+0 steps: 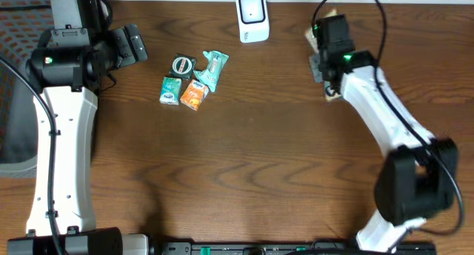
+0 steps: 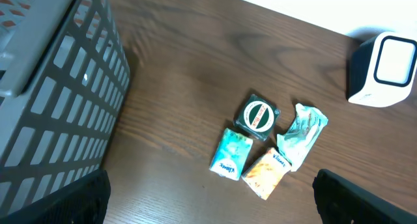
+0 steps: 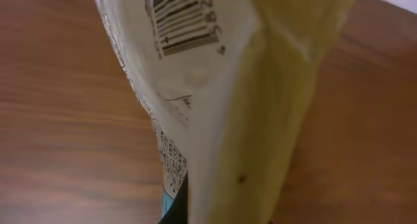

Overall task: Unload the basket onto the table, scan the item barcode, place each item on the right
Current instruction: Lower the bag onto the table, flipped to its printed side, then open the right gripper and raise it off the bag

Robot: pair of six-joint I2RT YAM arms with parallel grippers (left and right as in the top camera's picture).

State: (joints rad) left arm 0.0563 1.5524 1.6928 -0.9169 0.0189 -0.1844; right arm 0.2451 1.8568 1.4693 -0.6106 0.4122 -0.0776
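Closest to your right wrist lens is the white and yellow packet (image 3: 195, 87). It is pinched in your closed right gripper (image 1: 323, 62) and held off the table (image 1: 244, 166) toward the far right corner. Its barcode (image 3: 186, 25) sits on the upper white panel, clear of the grip, which I judge is why it is held low. Overhead, the arm covers most of the packet, so which way the code faces is uncertain. Left of centre, the green packet (image 1: 171, 90), orange packet (image 1: 194, 95), dark square packet and teal wrapper (image 1: 213, 68) lie bunched, waiting. Your left gripper (image 1: 137, 45) hangs wide open and empty beside them, near the basket (image 2: 58, 100) at the left edge. The scanner (image 1: 252, 16) stands at the far edge, apart from the packet, so the code likely needs turning toward it.
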